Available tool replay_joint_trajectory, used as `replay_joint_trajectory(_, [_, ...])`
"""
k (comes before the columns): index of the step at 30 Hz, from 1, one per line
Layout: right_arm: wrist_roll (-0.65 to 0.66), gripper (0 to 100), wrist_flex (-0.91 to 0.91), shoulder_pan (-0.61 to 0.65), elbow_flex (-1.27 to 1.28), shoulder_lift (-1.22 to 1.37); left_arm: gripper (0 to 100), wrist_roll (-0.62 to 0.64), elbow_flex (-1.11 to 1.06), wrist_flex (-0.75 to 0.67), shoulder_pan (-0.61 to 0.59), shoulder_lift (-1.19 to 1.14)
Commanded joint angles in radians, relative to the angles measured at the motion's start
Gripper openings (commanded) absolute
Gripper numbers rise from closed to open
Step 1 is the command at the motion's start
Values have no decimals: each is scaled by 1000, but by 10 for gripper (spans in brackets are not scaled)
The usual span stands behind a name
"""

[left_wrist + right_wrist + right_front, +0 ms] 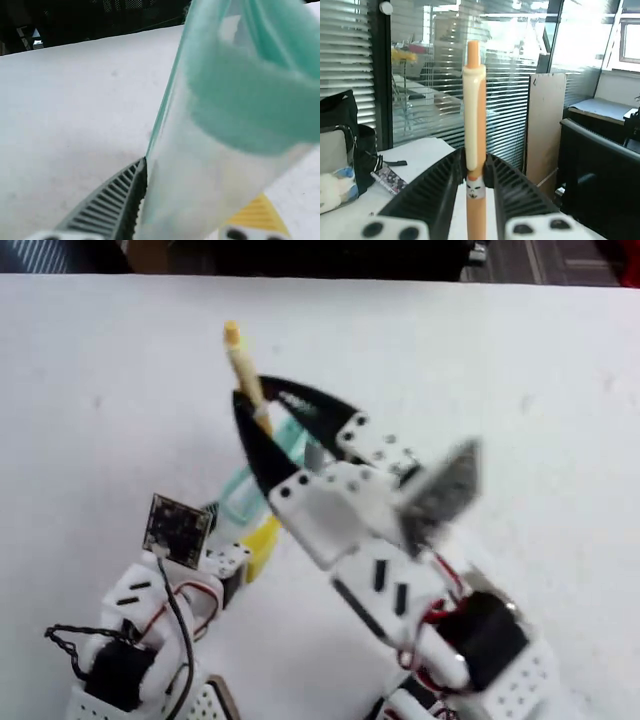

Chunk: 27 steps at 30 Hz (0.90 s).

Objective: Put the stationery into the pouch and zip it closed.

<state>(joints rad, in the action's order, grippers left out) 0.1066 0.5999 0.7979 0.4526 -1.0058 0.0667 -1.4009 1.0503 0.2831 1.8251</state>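
My right gripper (256,412) is shut on an orange and cream pen (243,370), held above the table; in the right wrist view the pen (475,130) stands upright between the black fingers (440,185). A translucent pouch with a mint green edge (262,475) lies under that arm. My left gripper (250,540) is shut on the pouch's near edge; in the left wrist view the pouch (225,130) rises between a black ribbed finger (117,197) and a yellow one (257,215). The pouch's mouth is hidden behind the right arm.
The white table (500,350) stretches wide on every side of the arms. A small circuit board (177,530) sits on the left arm. Beyond the table, the right wrist view takes in a black bag (342,140) and blinds.
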Motion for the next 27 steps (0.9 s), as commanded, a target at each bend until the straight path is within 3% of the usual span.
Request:
replay_joint_trajectory(1, [-8,15,-71,4,72,-19,242,2,46,6,10,-28])
replay_joint_trajectory(18, [-2,19,-13,8,273,-122,242,2,48,5,10,-28])
replay_joint_trajectory(25, [-2,298,114,8,265,-145,242,2,46,5,10,-28])
replay_joint_trajectory(27, [-2,312,124,8,262,-145,242,2,44,5,10,-28])
